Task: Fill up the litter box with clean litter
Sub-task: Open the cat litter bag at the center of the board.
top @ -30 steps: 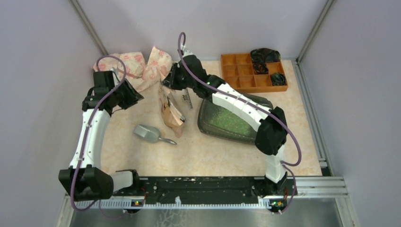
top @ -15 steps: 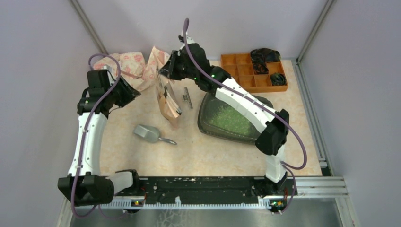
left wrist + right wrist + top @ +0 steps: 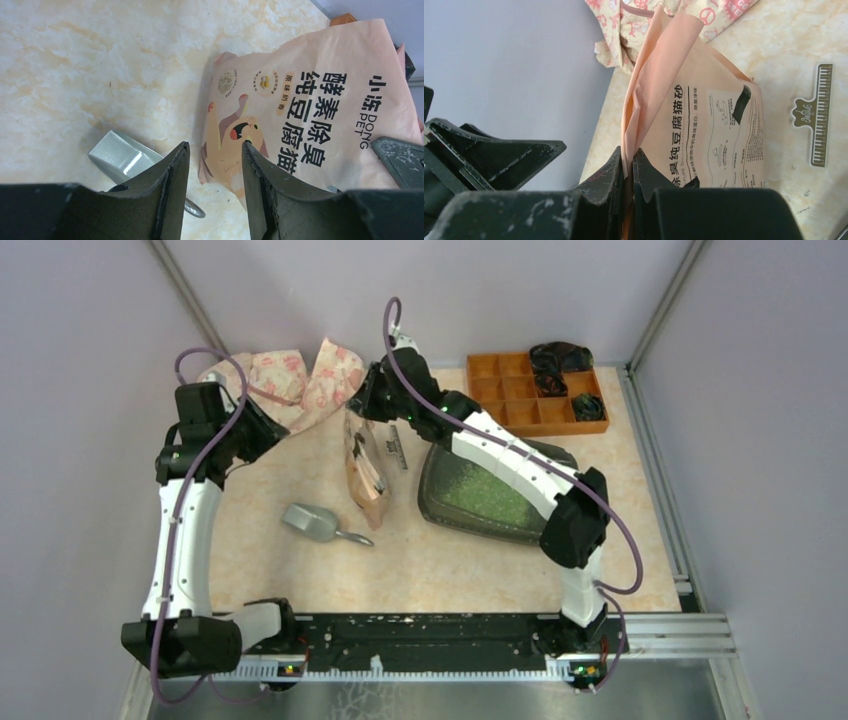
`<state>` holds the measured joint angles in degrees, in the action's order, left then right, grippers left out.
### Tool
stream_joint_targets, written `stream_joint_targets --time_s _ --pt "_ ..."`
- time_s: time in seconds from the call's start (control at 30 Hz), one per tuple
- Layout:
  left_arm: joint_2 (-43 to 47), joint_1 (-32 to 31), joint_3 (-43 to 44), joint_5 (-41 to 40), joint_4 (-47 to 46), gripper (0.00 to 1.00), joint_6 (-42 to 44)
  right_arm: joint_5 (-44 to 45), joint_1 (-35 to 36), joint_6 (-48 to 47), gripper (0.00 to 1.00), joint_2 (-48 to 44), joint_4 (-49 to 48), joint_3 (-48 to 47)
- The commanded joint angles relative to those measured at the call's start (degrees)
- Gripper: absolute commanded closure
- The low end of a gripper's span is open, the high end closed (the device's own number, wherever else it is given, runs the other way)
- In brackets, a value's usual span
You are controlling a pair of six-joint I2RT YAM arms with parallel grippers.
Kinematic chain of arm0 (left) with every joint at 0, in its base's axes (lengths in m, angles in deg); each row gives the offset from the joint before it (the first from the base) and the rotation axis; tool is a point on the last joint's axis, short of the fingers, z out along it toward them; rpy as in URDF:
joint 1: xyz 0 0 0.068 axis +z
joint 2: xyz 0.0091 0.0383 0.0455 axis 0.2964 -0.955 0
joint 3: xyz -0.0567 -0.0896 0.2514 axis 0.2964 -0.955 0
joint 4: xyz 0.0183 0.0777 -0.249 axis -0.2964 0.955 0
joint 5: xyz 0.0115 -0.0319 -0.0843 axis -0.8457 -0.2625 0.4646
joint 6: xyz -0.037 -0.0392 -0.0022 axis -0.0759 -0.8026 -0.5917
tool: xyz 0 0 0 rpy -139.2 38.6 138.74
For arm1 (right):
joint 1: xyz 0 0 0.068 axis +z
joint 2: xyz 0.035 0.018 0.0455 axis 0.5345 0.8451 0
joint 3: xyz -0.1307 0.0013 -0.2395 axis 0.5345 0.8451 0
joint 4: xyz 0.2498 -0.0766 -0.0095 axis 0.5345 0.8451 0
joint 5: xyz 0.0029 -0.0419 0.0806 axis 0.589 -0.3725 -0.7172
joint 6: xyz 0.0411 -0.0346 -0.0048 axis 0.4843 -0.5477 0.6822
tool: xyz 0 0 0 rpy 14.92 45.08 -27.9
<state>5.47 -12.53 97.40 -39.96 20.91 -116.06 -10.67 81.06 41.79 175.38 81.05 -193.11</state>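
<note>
Our right pincer is pinched tight on the top edge of the peach paper litter bag; our left pincer is half open and holds nothing; the dark litter box sits just right of the bag, with green clean litter inside.

You're looking at a litter bag of matt peach paper, creased and softly crumpled. The scoop is brushed grey metal with a dull shine. The litter box is dark plastic, glossy at the rim, and the clean litter in it is rough and grainy. The surface is smooth and marble-patterned. The left gripper has matt black jaws, scuffed.
</note>
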Motion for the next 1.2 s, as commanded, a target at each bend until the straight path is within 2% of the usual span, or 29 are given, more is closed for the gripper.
stream_joint_targets --time_s 0.0,0.23,0.4,0.53,0.67,0.8,0.93,1.17 --pt "1.31 0.5 1.84 -0.66 1.11 0.51 0.38 5.52 0.83 3.11 1.0 -9.39 -11.9 -0.89" --pt "-1.71 0.64 3.13 0.32 1.17 0.51 1.17 13.89 0.82 8.3 1.0 -16.06 -18.46 11.44" --pt "-2.98 0.59 2.39 0.36 0.47 0.51 0.94 16.93 0.82 14.67 1.0 -16.36 -25.36 18.6" --pt "-3.12 0.56 2.4 1.4 0.41 0.5 0.75 17.15 1.2 20.01 1.0 -14.99 -28.13 18.47" --pt "-3.7 0.57 3.81 1.99 1.01 0.49 0.7 20.25 2.2 22.72 1.0 -13.81 -24.88 16.02" --pt "-4.3 0.59 3.76 3.35 0.89 0.49 0.41 20.46 2.24 26.56 1.0 -14.32 -29.11 19.29" --pt "-4.69 0.61 4.18 3.76 0.98 0.49 0.68 20.36 2.31 25.9 1.0 -14.08 -28.28 17.36" --pt "-4.97 0.53 3.2 4.97 0.53 0.49 0.56 16.62 0.24 23.5 1.0 -14.86 -26.53 25.08"
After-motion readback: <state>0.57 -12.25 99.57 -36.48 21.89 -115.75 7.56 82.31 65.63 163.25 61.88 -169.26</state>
